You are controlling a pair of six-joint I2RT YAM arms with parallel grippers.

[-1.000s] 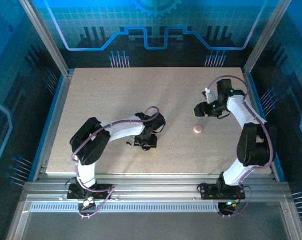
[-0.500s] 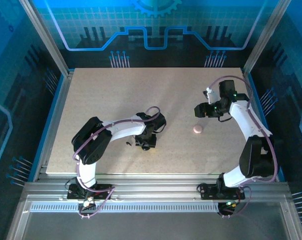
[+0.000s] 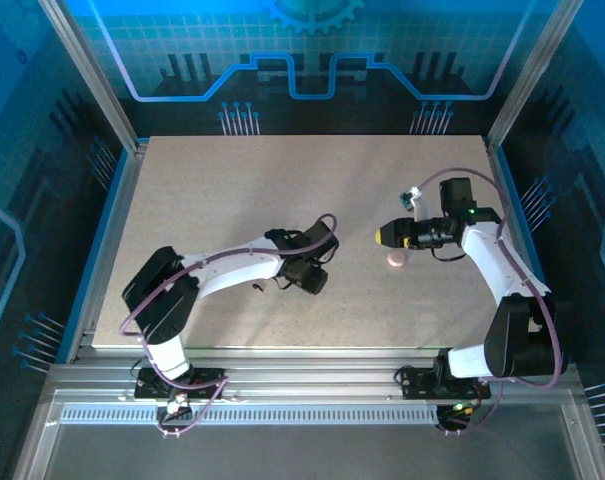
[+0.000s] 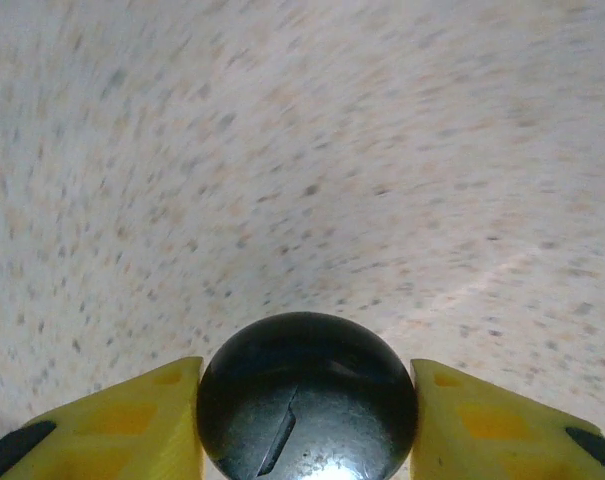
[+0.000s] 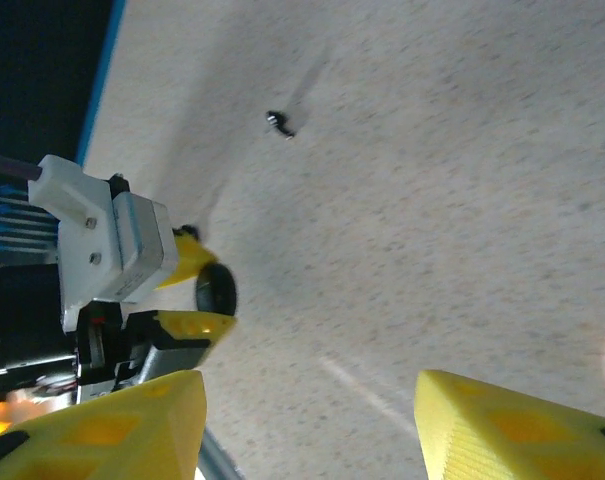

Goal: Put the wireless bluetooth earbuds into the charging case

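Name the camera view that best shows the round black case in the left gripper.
Left wrist: the round black case fills the gap between the left gripper's fingers, close up, seam visible. The right wrist view shows it small and edge-on. In top external it blends into the dark gripper.

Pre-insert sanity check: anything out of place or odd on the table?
Nothing looks spilled or damaged. One black earbud lies loose on the table, well apart from the round black case, which is clamped in the left gripper. I can't tell whether the case lid is open.
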